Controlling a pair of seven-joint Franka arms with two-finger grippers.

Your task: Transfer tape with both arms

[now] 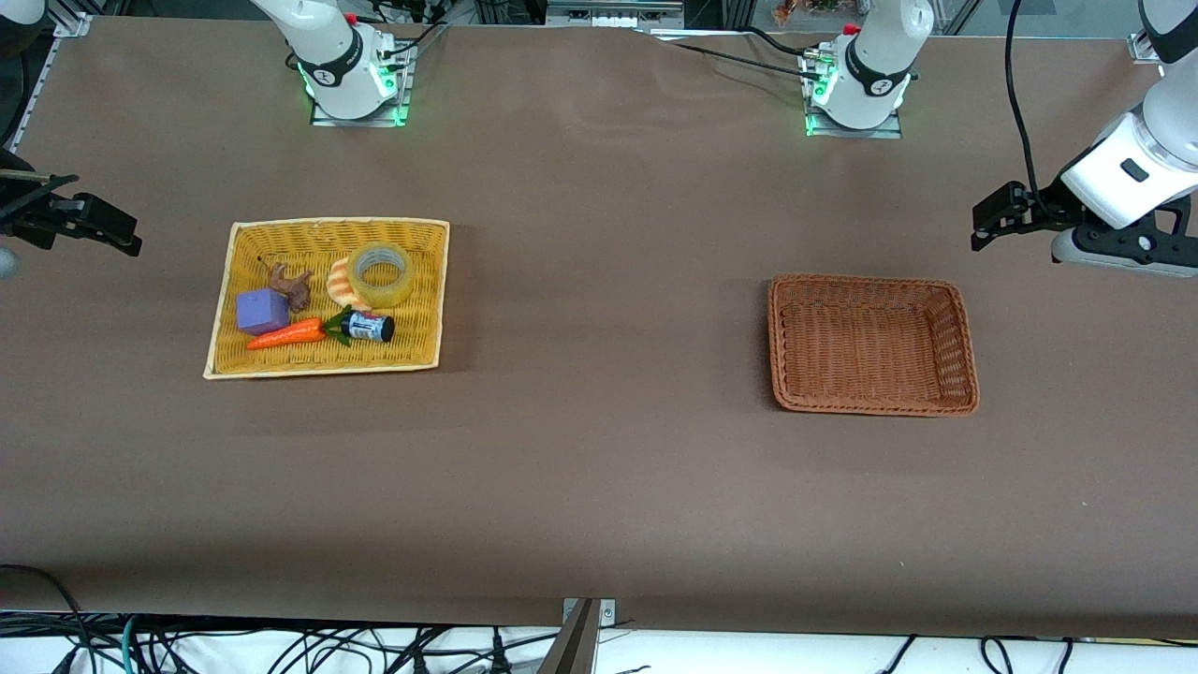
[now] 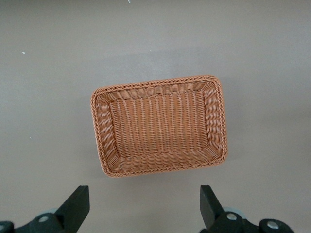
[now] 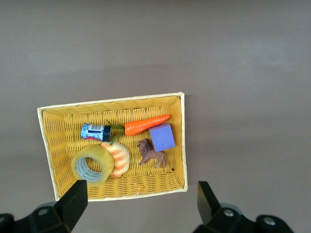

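Observation:
The tape [image 1: 384,298], a pale yellow translucent roll, lies in the yellow tray [image 1: 416,348] against a croissant toy [image 1: 340,281]. It also shows in the right wrist view [image 3: 97,152], with the tray [image 3: 63,127] around it. My right gripper [image 1: 105,227] is open and empty, up in the air at the right arm's end of the table, beside the tray; its fingers [image 3: 75,204] frame the tray's edge in the right wrist view. My left gripper [image 1: 994,217] is open and empty, up in the air at the left arm's end, beside the empty brown basket [image 1: 870,348], which also shows in the left wrist view [image 2: 158,126].
The tray also holds a purple cube [image 1: 262,311], a toy carrot [image 1: 285,334], a small dark can [image 1: 368,326] and a brown animal figure [image 1: 292,285]. Bare brown table lies between tray and basket. Cables hang along the table's near edge.

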